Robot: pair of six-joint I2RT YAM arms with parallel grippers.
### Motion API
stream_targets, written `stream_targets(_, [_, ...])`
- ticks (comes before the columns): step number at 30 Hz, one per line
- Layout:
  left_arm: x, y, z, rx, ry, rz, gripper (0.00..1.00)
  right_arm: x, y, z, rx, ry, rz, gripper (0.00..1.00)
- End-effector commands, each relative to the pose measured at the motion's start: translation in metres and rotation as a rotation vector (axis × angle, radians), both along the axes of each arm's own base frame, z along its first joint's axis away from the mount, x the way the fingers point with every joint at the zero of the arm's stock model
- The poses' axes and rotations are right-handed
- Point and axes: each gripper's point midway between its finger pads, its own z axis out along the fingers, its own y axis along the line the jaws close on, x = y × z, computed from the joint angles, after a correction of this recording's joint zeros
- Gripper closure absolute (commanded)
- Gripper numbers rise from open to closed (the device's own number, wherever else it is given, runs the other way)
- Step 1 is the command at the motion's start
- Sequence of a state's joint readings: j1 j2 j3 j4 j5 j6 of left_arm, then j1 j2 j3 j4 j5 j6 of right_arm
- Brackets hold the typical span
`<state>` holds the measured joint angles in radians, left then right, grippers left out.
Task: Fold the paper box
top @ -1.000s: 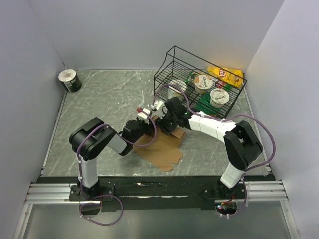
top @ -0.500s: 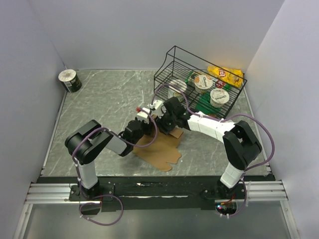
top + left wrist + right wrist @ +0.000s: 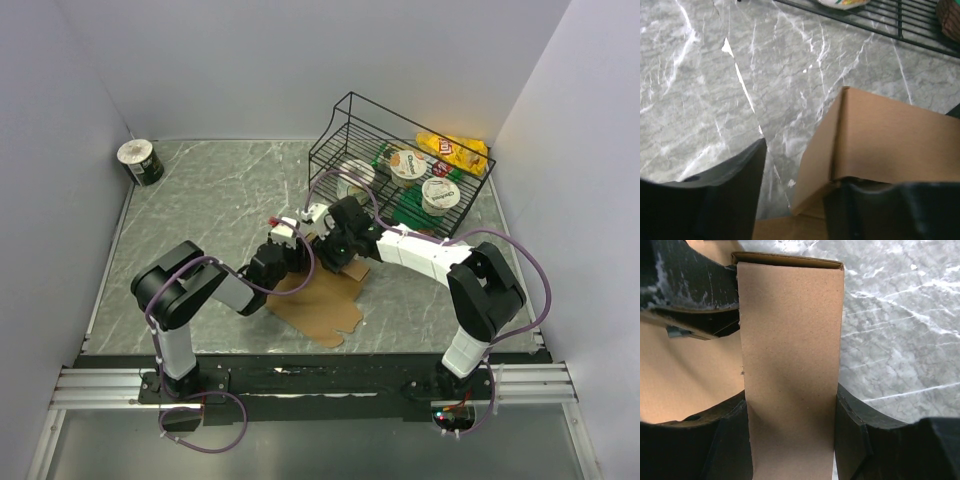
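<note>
The paper box (image 3: pixel 322 303) is brown cardboard, partly folded, with its flat sheet lying on the marble table in front of both grippers. My right gripper (image 3: pixel 327 245) is shut on an upright folded wall of the box (image 3: pixel 790 335), one finger on each side of the strip (image 3: pixel 790 412). My left gripper (image 3: pixel 290 243) stands open at a raised corner of the box (image 3: pixel 875 135). Its left finger (image 3: pixel 735 185) is clear of the cardboard, and its right finger (image 3: pixel 880 210) lies against the wall's lower edge.
A black wire basket (image 3: pixel 345 110) at the back right holds cups and a yellow snack bag (image 3: pixel 455 150); its wires (image 3: pixel 890 25) run just beyond the box. A small round tub (image 3: pixel 140 162) stands in the far left corner.
My left gripper's jaws have spread apart and let go of the cardboard it pinched. The right gripper keeps its hold and has barely moved.
</note>
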<state>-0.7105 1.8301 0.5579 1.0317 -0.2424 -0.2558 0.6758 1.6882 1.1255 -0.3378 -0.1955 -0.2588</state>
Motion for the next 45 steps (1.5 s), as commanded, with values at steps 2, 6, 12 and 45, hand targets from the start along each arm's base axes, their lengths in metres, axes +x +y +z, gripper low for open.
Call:
stream_targets(2, [0.003,0.011,0.001,-0.057,0.007,0.034,0.39,-0.009,-0.012,-0.002,-0.046,0.043,-0.017,0.56])
stream_targets(6, [-0.004,0.012,0.006,-0.057,-0.005,0.012,0.28,-0.007,-0.017,-0.004,-0.067,0.046,-0.040,0.56])
stream_targets(12, [-0.020,0.014,0.025,-0.081,-0.055,-0.051,0.12,-0.001,-0.023,-0.006,-0.065,0.071,-0.092,0.56])
stream_targets(45, [-0.098,0.102,0.141,-0.488,0.333,-0.023,0.04,0.015,0.013,-0.036,0.518,0.425,-0.570,0.44])
